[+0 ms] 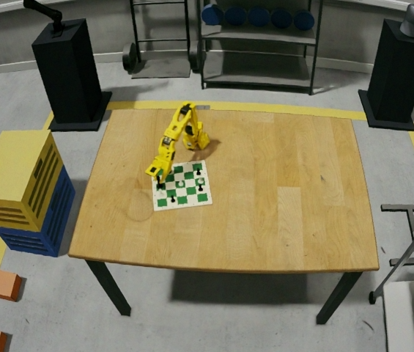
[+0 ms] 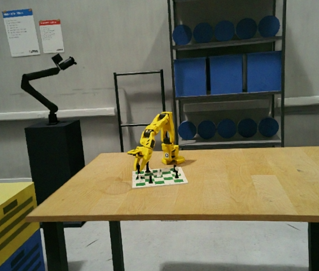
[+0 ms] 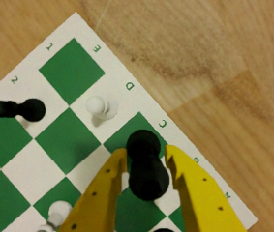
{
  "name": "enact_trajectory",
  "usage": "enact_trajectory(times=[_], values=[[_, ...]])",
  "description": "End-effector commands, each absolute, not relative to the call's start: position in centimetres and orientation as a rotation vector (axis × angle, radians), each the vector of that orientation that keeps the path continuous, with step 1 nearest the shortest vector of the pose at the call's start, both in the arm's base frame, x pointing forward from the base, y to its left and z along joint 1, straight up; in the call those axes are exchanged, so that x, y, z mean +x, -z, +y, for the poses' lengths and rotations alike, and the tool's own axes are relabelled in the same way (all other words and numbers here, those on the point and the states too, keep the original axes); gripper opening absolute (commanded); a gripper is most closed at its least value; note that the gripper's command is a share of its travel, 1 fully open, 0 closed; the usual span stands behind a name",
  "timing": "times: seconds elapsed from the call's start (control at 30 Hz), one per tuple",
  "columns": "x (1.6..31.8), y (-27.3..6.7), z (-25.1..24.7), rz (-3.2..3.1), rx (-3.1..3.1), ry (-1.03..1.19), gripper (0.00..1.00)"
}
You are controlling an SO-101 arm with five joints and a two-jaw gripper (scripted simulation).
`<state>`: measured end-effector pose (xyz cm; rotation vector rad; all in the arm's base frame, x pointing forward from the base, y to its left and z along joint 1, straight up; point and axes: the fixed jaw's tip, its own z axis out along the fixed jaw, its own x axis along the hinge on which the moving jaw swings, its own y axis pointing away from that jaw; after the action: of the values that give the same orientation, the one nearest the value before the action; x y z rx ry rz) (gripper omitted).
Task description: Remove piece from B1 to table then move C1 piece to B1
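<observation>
The board [image 1: 182, 207] [image 2: 160, 185] [image 3: 76, 24] lies on the table. The tall black piece [image 1: 159, 185] [image 2: 138, 173] [image 3: 148, 180] stands upright on C1. My gripper [image 1: 160, 179] [image 2: 137, 169] [image 3: 147, 151] is low over it, open a little, with one finger on each side of the piece. In the wrist view the gaps at the sides are very narrow. The square B1 lies mostly behind the piece and the right finger; no piece shows on the part I can see. The piece's lower part is partly hidden under its head in the wrist view.
A white pawn [image 3: 98, 106] stands on D1 beside the black piece. A black pawn [image 1: 172, 199] [image 2: 150, 179] [image 3: 31, 110] stands on E2. Another tall black piece [image 2: 147, 167] stands close behind the gripper. More black and white pieces stand on the board.
</observation>
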<state>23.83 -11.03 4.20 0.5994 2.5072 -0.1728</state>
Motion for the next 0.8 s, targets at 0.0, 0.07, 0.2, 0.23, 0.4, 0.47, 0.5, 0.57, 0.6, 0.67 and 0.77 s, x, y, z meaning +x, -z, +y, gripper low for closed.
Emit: enact_trajectory(times=[0.0, 0.07, 0.2, 0.23, 0.4, 0.47, 0.5, 0.57, 0.6, 0.67, 0.77], values=[[23.66, -3.44, -10.62, 2.532, 0.591, 0.162, 0.12], [23.66, -3.44, -10.62, 2.532, 0.591, 0.162, 0.12], [23.64, -3.43, -10.61, 2.532, 0.591, 0.162, 0.12], [23.60, -3.43, -10.59, 2.532, 0.591, 0.162, 0.12], [23.32, -3.36, -10.46, 2.532, 0.591, 0.162, 0.12], [23.30, -3.35, -10.45, 2.532, 0.591, 0.162, 0.12], [23.30, -3.35, -10.45, 2.532, 0.591, 0.162, 0.12], [23.30, -3.35, -10.45, 2.532, 0.591, 0.162, 0.12], [23.30, -3.36, -10.45, 2.532, 0.591, 0.162, 0.12], [23.30, -3.36, -10.45, 2.532, 0.591, 0.162, 0.12], [23.35, -3.56, -10.47, 2.532, 0.591, 0.162, 0.12]])
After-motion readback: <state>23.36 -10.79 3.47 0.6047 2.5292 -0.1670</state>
